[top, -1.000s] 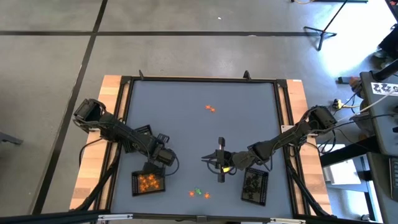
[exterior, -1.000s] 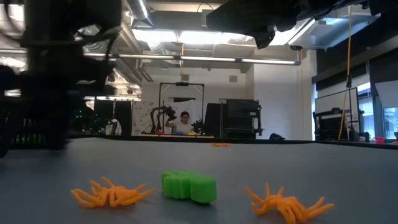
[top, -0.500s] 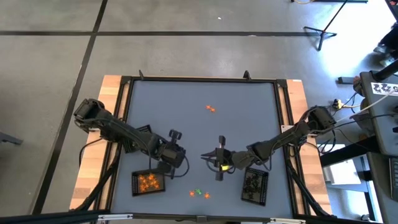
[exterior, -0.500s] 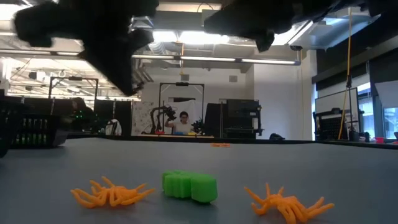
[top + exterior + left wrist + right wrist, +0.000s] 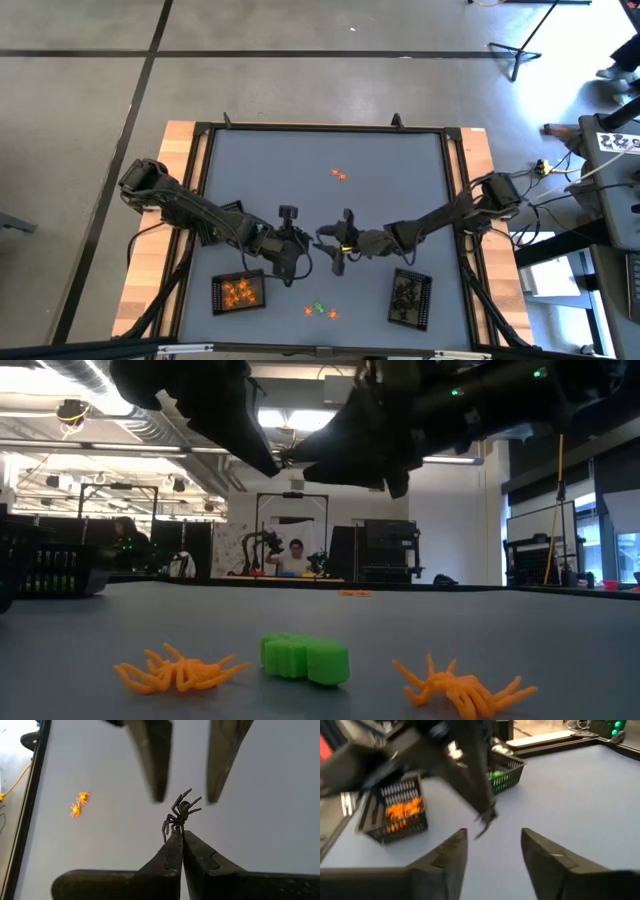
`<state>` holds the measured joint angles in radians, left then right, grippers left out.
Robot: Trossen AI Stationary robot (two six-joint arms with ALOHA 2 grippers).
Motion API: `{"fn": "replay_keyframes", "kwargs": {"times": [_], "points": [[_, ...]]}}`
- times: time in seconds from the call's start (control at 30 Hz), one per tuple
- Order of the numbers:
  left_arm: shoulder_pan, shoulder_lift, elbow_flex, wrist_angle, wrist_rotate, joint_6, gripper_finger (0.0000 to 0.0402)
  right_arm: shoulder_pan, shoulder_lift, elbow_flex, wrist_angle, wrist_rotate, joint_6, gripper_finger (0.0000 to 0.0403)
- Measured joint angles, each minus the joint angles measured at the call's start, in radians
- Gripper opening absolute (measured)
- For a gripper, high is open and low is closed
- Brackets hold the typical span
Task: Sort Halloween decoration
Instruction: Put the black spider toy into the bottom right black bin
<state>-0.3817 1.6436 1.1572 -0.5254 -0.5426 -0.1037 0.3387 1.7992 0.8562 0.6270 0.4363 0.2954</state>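
My left gripper (image 5: pixel 179 840) is shut on a small black spider (image 5: pixel 181 812), held above the table's middle (image 5: pixel 312 243). My right gripper (image 5: pixel 492 851) is open and empty. It faces the left gripper, and its two fingers (image 5: pixel 152 765) stand on either side of the spider without touching it. The spider also shows in the right wrist view (image 5: pixel 487 818). Two orange spiders (image 5: pixel 180 668) and a green trinket (image 5: pixel 305 658) lie on the table near its front edge (image 5: pixel 320 310). Two more orange trinkets (image 5: pixel 340 174) lie toward the far side. My left gripper pinches the black spider by the ends of its legs (image 5: pixel 174 831), only at the fingers' free ends. The spider's body sticks out beyond the fingertips. The spider is lifted clear of the table.
A black mesh tray with orange trinkets (image 5: pixel 238 292) stands at the front left. A tray with dark trinkets (image 5: pixel 410 298) stands at the front right. A third tray with green trinkets (image 5: pixel 501 774) stands under the left arm. The table has a raised black frame (image 5: pixel 205 150).
My left gripper has gone from above the orange tray toward the table's right, to the middle, and now meets my right gripper. My right gripper has gone a little toward the table's left and far edge, toward the left gripper.
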Motion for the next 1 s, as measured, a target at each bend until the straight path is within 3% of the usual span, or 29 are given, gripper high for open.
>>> {"fn": "replay_keyframes", "kwargs": {"times": [0.17, 0.37, 0.6, 0.9, 1.0], "points": [[0.000, 0.000, 0.000, 0.007, 0.000, -0.002, 0.0000, -0.008, 0.005, 0.006, 0.039, -0.002, 0.013, 0.0226], [0.000, 0.000, 0.000, 0.040, 0.001, -0.001, 0.0000, -0.005, 0.005, 0.028, 0.033, -0.003, 0.005, 0.0224], [0.000, 0.000, 0.000, 0.065, 0.003, 0.001, 0.0000, -0.006, 0.005, 0.028, 0.026, -0.003, 0.003, 0.0165], [-0.001, -0.001, 0.000, 0.065, 0.013, 0.001, 0.0000, -0.006, 0.012, 0.028, 0.026, -0.002, -0.030, 0.0029], [-0.001, -0.001, 0.000, 0.065, 0.020, -0.001, 0.0000, -0.005, 0.012, 0.028, 0.027, -0.003, -0.048, 0.0011]]}}
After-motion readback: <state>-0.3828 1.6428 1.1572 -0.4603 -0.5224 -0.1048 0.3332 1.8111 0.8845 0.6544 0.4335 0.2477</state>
